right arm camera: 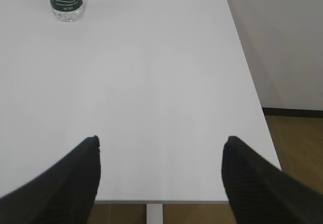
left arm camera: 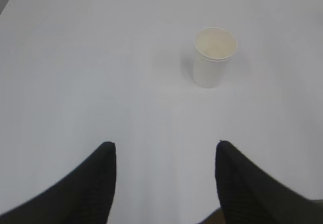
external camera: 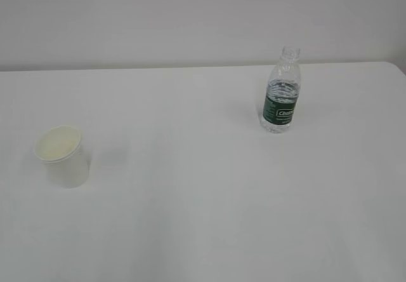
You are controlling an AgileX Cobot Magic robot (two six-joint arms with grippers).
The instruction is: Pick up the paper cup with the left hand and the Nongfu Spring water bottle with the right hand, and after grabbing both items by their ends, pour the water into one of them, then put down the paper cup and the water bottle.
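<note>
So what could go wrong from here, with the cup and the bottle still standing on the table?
1. The bottle has no cap and holds water; a bump from the right gripper could tip it and spill.
2. The paper cup looks light and empty; the left gripper, open and short of it, might push or crush it rather than grasp it.
3. Cup and bottle stand far apart, so a badly aligned pour might miss the cup.

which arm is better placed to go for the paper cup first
Left. Its open gripper faces the upright paper cup, slightly to its right. The right gripper faces the bottle instead.
</note>
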